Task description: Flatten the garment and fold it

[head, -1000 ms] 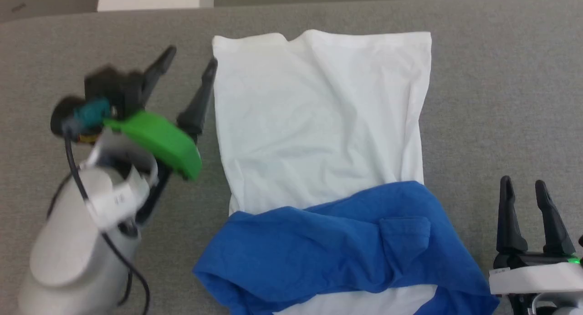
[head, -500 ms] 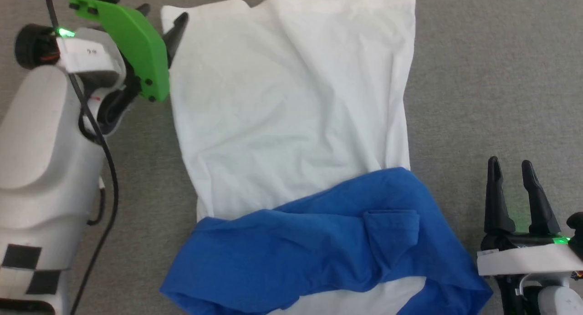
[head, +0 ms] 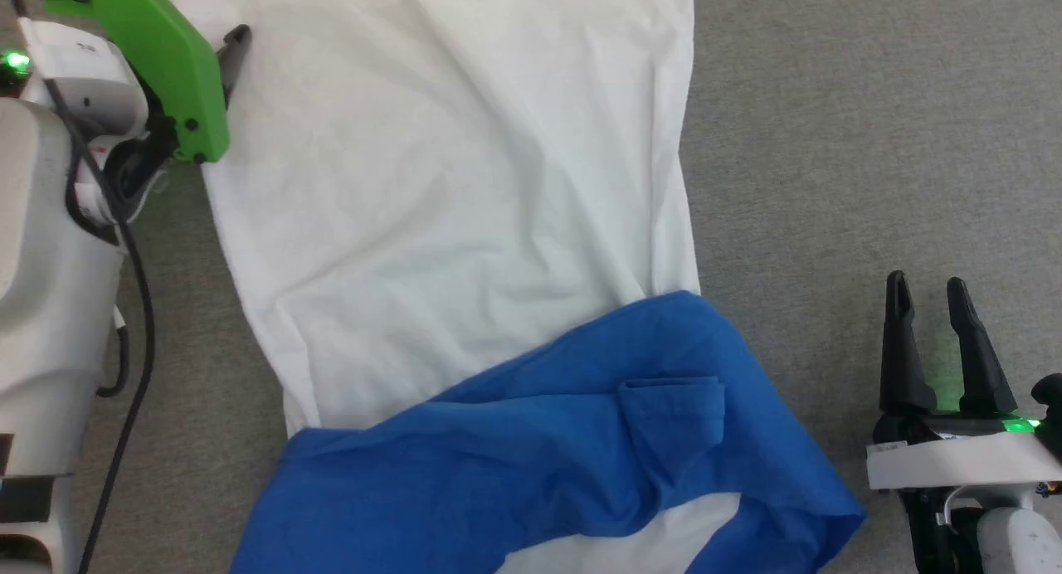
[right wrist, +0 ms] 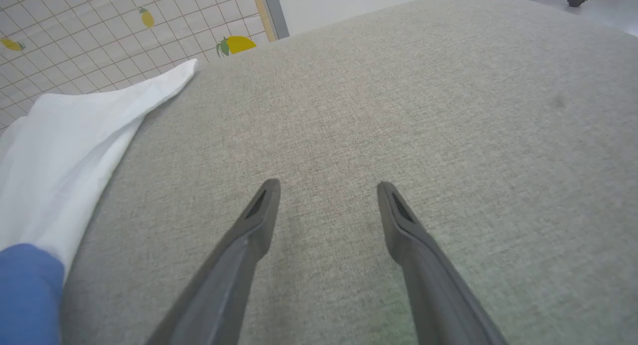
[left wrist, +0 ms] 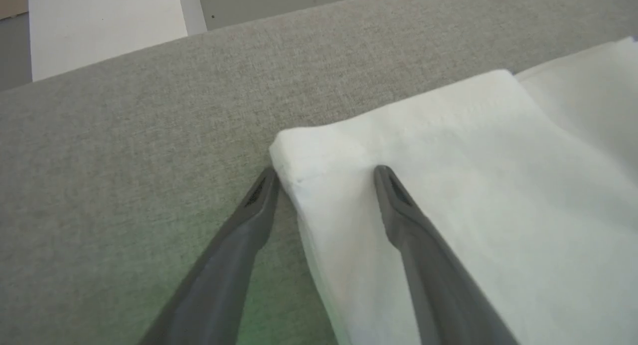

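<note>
At ten o'clock the dark left gripper [left wrist: 324,171], jaws apart, straddles the far hem corner of the garment [head: 448,192], a soft white cotton T-shirt with royal-blue shoulders, seemingly lined up to pinch it. The garment lies centre on the grey fabric tabletop [head: 830,143]. At four o'clock the right gripper [head: 926,284] is parted, empty, well clear.

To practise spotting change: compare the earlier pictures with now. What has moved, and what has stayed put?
The left gripper has moved in from beside the shirt to straddle its far left corner, jaws open, nothing gripped. The whole head view has shifted too, which is the camera moving. The shirt lies as before, and the right gripper stays open but has moved lower.
</note>
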{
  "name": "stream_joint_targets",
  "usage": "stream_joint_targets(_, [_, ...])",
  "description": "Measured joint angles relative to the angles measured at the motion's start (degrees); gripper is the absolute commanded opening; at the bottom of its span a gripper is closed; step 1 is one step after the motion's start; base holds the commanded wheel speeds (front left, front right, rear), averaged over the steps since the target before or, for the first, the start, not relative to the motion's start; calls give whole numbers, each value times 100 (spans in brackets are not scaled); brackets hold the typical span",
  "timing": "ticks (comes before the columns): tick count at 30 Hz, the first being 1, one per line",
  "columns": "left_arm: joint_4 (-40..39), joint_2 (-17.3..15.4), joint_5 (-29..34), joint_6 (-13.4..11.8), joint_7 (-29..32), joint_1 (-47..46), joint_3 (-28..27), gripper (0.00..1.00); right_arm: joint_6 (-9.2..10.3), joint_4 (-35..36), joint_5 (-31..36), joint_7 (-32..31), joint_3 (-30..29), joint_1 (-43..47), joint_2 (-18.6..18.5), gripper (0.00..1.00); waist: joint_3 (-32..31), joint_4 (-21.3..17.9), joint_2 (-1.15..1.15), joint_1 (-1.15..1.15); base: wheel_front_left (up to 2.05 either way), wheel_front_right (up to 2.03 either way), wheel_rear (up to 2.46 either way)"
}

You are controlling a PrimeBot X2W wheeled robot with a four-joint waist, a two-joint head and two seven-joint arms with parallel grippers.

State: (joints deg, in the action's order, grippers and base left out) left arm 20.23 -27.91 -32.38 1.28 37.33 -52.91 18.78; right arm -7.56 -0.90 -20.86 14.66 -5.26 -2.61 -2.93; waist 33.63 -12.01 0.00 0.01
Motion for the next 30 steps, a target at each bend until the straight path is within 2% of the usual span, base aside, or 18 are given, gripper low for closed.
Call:
stream_joint_targets(1, [-19,-23,-51,-3,9,-1,-24,0,0,7,-1,0,-10,0,-1,100,21,-31,0,0,0,0,0])
stream_joint_targets(9, [-69,-8,-252,20,-79,19,-110,0,0,60,43,0,-68,-2,-2,100,-4,-37,0,0,0,0,0])
stream_joint_targets(13, [-74,89,-258,53,-286,90,-97,0,0,250,358,-13,-179,-110,1,100,-106,80,0,0,0,0,0])
stream_joint_targets(16, [-92,166,-281,121,-467,120,-80,0,0,615,678,-310,-326,-489,0,100,-166,191,0,0,0,0,0])
stream_joint_targets(19, [-124,297,-360,176,-657,125,-64,0,0,1074,917,-929,-376,-1040,-46,100,-204,318,0,0,0,0,0])
stream_joint_targets(22, [-125,423,-444,230,-829,123,-21,0,0,1315,976,-1929,-301,-1664,-397,100,-224,456,0,0,0,0,0])
stream_joint_targets(25, [-112,547,-445,313,-911,119,107,0,0,1345,951,-2914,-119,-2196,-801,100,-228,590,0,0,0,0,0])
stream_joint_targets(30, [-115,722,-453,431,-1035,51,310,0,-1,1081,670,-4243,164,-3054,-1026,100,-210,807,0,0,0,0,0])
